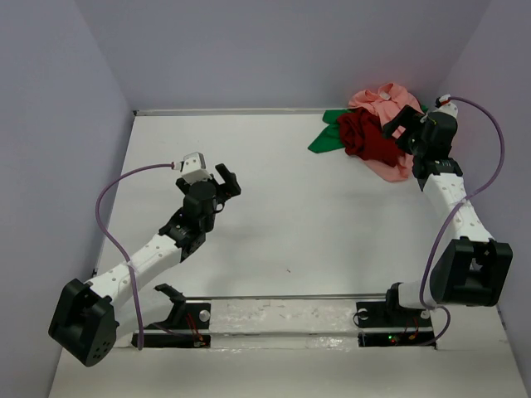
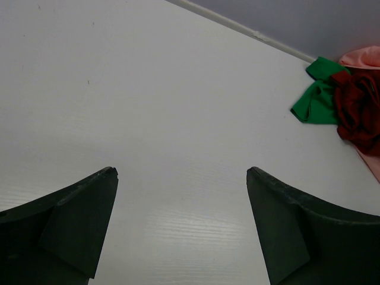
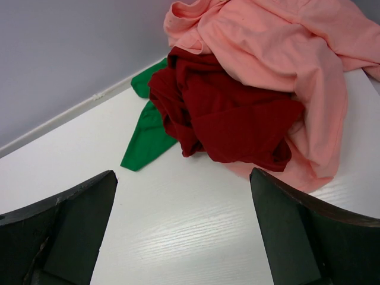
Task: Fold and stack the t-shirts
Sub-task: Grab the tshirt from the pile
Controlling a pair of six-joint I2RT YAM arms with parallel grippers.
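Three shirts lie crumpled in one heap at the far right corner of the table [image 1: 315,232] in the top view. The pink shirt [image 1: 377,98] is at the back against the wall [image 1: 290,50] and trails toward the near right. The red shirt [image 1: 365,134] is bunched on it. The green shirt [image 1: 325,141] sticks out from under them, its tip pointing left. The heap's long axis runs slantwise, from the far wall toward the near right. The right gripper [image 1: 398,126] hangs over the heap's right side, jaws spread wide, nothing in them. The left gripper [image 1: 229,182] is well apart from the shirts, over the left half of the table, also wide open and holding nothing

In the left wrist view the left gripper [image 2: 181,172] is fully spread above the table. The heap sits far off at the upper right, with the green shirt [image 2: 314,102] nearest, the red shirt [image 2: 359,107] behind it and a strip of the pink shirt [image 2: 363,58] at the edge

In the right wrist view the right gripper [image 3: 183,175] is spread wide with only table between its fingers. The heap lies just beyond the fingertips, up and to the right. The red shirt [image 3: 231,119] is nearest, in loose folds on the pink shirt [image 3: 285,41], which spreads to the right. The green shirt [image 3: 145,133] runs as a narrow strip from the wall down toward the left finger, not touching it
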